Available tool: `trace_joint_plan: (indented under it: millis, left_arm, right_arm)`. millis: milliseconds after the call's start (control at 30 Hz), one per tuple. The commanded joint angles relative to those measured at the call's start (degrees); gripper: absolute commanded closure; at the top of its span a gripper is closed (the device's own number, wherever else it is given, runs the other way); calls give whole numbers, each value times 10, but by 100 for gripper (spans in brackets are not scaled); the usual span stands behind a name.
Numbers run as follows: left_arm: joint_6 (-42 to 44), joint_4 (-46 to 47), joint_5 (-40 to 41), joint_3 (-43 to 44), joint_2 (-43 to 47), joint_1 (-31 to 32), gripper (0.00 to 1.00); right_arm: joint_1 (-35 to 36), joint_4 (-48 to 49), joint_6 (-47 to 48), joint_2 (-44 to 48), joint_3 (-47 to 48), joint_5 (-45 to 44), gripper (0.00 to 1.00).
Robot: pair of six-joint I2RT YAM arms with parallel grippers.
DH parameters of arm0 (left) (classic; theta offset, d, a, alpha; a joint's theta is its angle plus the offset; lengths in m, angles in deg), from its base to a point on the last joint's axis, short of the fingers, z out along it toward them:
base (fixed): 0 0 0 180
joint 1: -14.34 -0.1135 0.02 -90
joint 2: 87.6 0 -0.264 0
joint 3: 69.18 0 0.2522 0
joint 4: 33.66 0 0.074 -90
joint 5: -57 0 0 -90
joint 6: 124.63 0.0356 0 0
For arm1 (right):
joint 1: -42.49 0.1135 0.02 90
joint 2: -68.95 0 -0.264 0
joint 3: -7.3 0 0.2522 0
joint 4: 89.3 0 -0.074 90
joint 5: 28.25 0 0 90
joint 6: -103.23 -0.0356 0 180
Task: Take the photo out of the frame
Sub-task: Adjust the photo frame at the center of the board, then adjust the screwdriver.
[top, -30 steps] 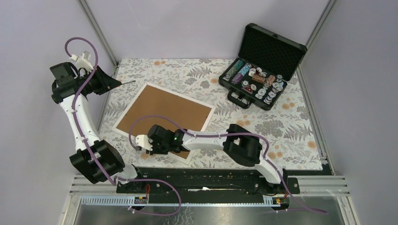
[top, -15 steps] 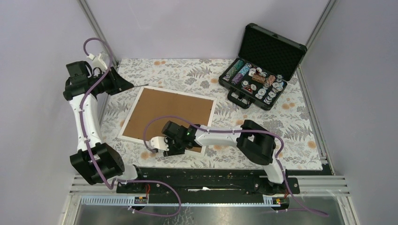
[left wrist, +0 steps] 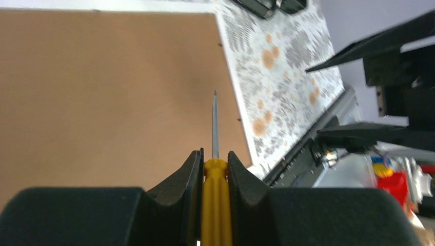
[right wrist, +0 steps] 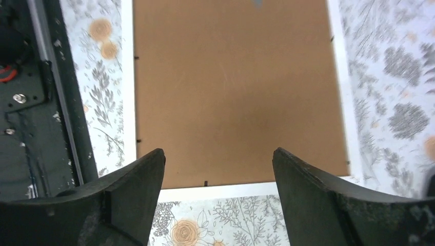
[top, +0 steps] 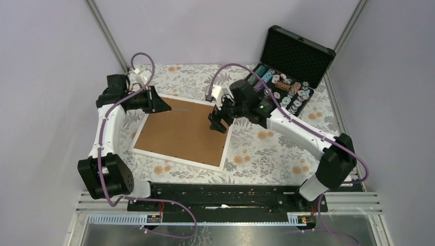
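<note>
The frame (top: 179, 136) lies face down on the floral tablecloth, its brown back up inside a narrow white border. The photo is hidden beneath that back. My left gripper (top: 165, 107) hovers over the frame's far left corner, shut on a yellow-handled screwdriver (left wrist: 215, 202) whose thin shaft (left wrist: 215, 120) points out above the brown board (left wrist: 102, 92). My right gripper (top: 218, 123) hangs above the frame's far right corner, open and empty. In the right wrist view its gripper (right wrist: 218, 156) spans the white border (right wrist: 231, 190), where a small dark tab (right wrist: 205, 183) shows.
An open black case of poker chips (top: 284, 89) stands at the back right, just behind the right arm. The black base rail (top: 220, 192) runs along the near edge. Grey walls close in both sides.
The right arm swung from the frame's near edge to its far right corner and its jaws opened. The frame turned on the table. The left gripper moved right, over the frame.
</note>
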State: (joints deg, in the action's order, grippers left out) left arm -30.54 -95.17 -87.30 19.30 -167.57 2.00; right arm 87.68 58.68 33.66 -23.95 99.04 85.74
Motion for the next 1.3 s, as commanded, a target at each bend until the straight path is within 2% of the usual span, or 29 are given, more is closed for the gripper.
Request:
trace_joint_plan:
  millis: [0, 133, 300, 433, 467, 633, 733, 767, 933, 1000, 1100, 1267]
  left_arm:
    - [18, 22, -97, -33, 12, 59, 100]
    - [10, 21, -131, -54, 25, 119, 100]
    - [-7, 21, -152, -59, 30, 173, 100]
    - [-18, 21, -174, -60, 28, 195, 100]
    - [-20, 21, -176, -60, 27, 200, 100]
    - [-64, 61, -197, -79, 37, 203, 100]
    - [-86, 88, -195, -88, 47, 203, 100]
    - [-90, 92, -196, -91, 49, 203, 97]
    - [-107, 117, -198, -113, 62, 203, 68]
    - [-109, 122, -203, -122, 63, 203, 61]
    - [-112, 122, -211, -127, 62, 203, 55]
    - [-111, 122, -210, -135, 63, 203, 55]
  right_arm:
    - [9, -18, 0, 20, 43, 54, 15]
    - [10, -41, 18, -6, 90, 110, 11]
    - [14, -55, 44, -23, 97, 135, 10]
    - [23, -63, 57, -32, 92, 139, 16]
    - [24, -65, 60, -33, 92, 140, 22]
    - [30, -69, 68, -34, 81, 128, 65]
    - [30, -71, 55, -35, 83, 125, 97]
    - [30, -69, 48, -33, 83, 126, 100]
    - [29, -56, 22, -28, 75, 133, 100]
    - [28, -48, 15, -25, 73, 135, 100]
    - [28, -47, 10, -28, 75, 137, 100]
    - [25, -41, -3, -34, 76, 147, 100]
